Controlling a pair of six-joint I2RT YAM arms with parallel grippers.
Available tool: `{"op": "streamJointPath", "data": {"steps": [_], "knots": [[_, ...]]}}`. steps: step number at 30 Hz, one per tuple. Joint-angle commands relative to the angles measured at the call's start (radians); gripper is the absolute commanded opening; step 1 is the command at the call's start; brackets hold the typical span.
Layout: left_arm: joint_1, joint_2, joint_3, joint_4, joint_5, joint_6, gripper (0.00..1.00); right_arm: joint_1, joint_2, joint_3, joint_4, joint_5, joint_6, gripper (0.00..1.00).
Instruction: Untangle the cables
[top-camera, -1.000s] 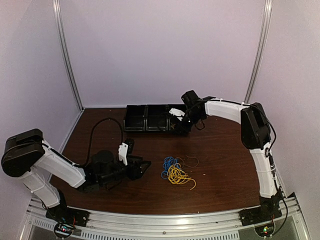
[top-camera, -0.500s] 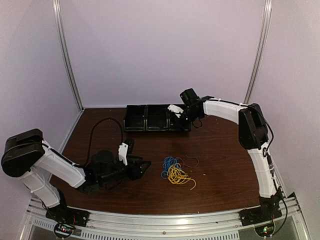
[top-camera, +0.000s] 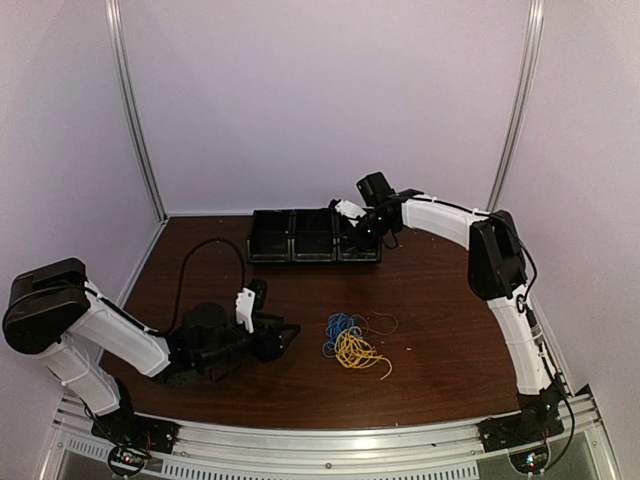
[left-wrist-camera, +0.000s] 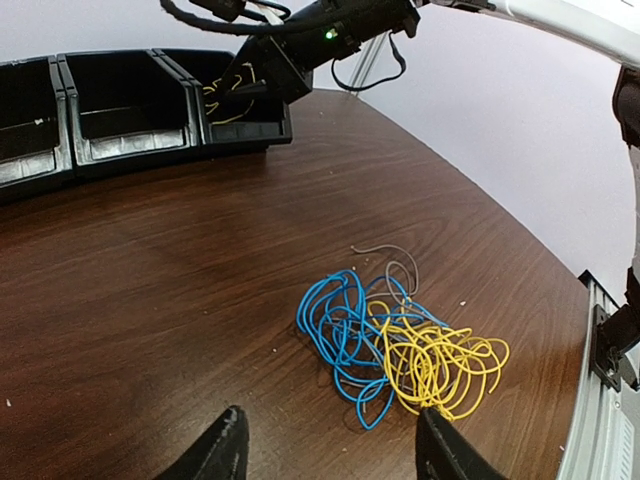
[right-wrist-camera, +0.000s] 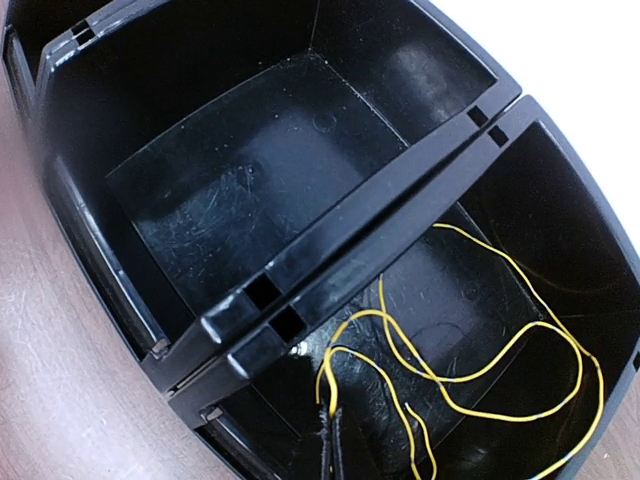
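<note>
One yellow wire (right-wrist-camera: 470, 385) lay in the end bin (right-wrist-camera: 560, 180) at the back edge of the table (left-wrist-camera: 150, 300), your right claw (right-wrist-camera: 328, 445) closed over it. The other cables (left-wrist-camera: 395, 345) sat knotted near the front edge, before your open left claw (left-wrist-camera: 335, 445); most work was left.

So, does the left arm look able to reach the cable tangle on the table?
Probably yes: the open left gripper faces the tangle with only bare table between, nothing blocking.

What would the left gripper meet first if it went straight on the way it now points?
Most likely the cables, the blue and yellow tangle lying on the table just ahead of the open left gripper; its height above them is unclear.
</note>
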Motion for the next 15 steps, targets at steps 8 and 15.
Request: {"op": "streamJointPath", "data": {"steps": [8,15], "knots": [[0.005,-0.04,0.019,-0.033,-0.017,0.034,0.59,-0.002,-0.348,-0.291,-0.017,0.027,0.0,0.46],[0.005,-0.017,0.109,-0.144,0.004,0.111,0.61,0.004,-0.636,-0.612,-0.058,-0.145,-0.076,0.48]]}}
